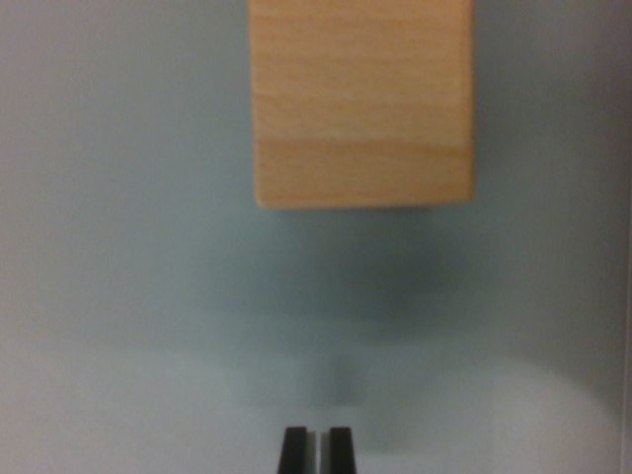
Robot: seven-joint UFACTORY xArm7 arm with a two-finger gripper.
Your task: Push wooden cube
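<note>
Wooden cube: we see the wooden cube (362,99) in the upper centre of the frame, its top cut off by the upper edge; a pale top face and a slightly darker near face show, with a straight lower edge.
Surface: it rests on a plain grey-blue table (118,296), with a soft shadow spreading below the cube toward the middle of the frame.
Gripper: the gripper (317,449) sits at the bottom centre, two dark fingertips pressed nearly together with only a thin pale sliver between them, pinching nothing.
Relation: the tips stand apart from the cube, bare table between them; they line up a little to the wrist view's left of the cube's middle.
View quality: the picture is soft, so we cannot tell for sure whether the tips touch the table or hang just above it.
Step in hand: we judge this as the approach, with contact not yet made.
Next move: we would carry the closed tips straight up the frame to meet the near face, shifting slightly to the wrist view's right first so the cube slides rather than turns.
</note>
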